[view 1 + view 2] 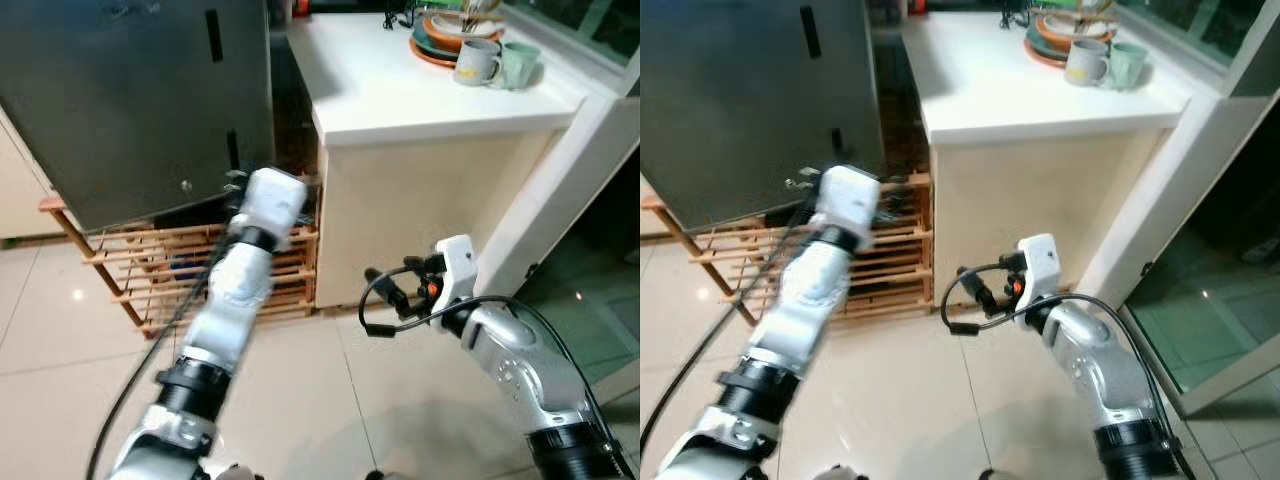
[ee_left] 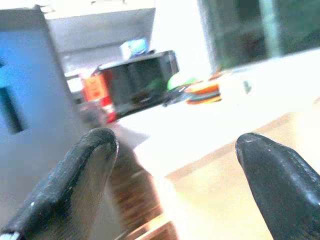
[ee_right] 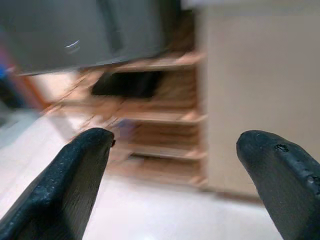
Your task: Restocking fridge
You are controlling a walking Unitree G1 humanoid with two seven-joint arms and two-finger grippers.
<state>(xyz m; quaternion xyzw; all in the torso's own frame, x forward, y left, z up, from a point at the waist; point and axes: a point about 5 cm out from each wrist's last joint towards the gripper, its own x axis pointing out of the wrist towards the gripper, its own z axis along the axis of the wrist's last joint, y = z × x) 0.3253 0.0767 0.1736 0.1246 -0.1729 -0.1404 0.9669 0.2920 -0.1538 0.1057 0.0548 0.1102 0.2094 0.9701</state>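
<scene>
Both grippers, left (image 2: 172, 182) and right (image 3: 175, 180), are gaping empty; fridge door (image 1: 130, 100), likely heavy and stiff, is offering its dark handle slot (image 1: 213, 36).

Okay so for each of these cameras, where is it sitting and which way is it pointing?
Left eye view: on the head, looking down at the white counter, wooden rack and both silver arms.
Right eye view: the head's other eye, same scene; mugs on the counter.
Left wrist view: along the open left gripper toward the countertop.
Right wrist view: along the open right gripper toward the rack.
Shared: rack and counter appear in head and wrist views.
</scene>
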